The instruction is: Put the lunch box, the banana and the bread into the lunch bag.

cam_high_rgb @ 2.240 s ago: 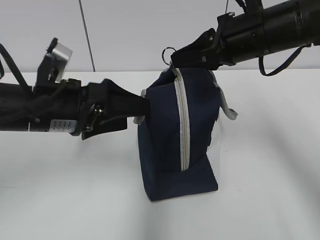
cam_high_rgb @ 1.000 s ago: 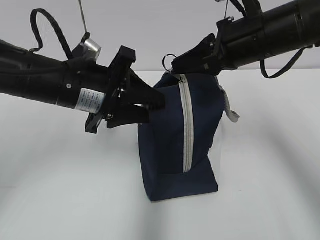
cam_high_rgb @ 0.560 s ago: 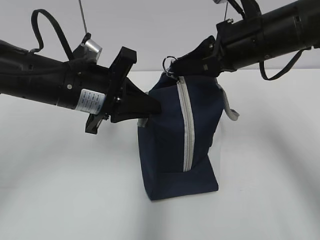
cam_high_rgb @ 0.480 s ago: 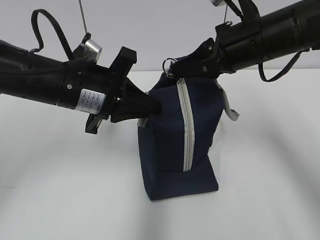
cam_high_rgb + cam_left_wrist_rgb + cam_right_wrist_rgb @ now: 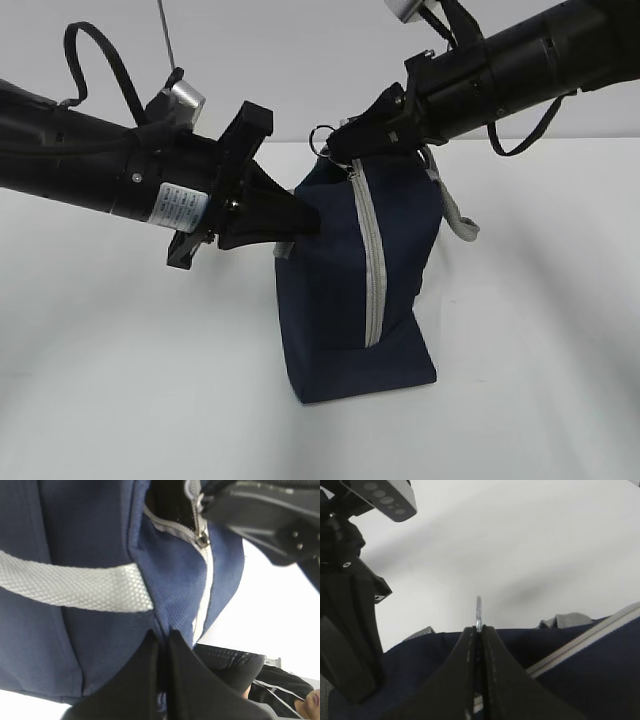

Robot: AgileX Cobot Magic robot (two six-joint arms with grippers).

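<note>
On the white bench (image 5: 120, 400), the left pincer (image 5: 300, 222) pinches the lunch bag (image 5: 330, 300); the right pincer (image 5: 345, 148) squeezes the ring pull (image 5: 322, 137). A hard tug could tip the bag.

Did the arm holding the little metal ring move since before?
Yes. The right gripper with the ring pull has shifted left; measured against the lunch bag's bottom on the table, the ring now sits further left.

Cloth bag, matt black fingers

The lunch bag (image 5: 340, 300) was matt navy woven cloth with a coarse grey webbing strap (image 5: 75, 587); its ring pull (image 5: 322, 137) looked metal; the surface (image 5: 120, 380) was smooth matt white.
</note>
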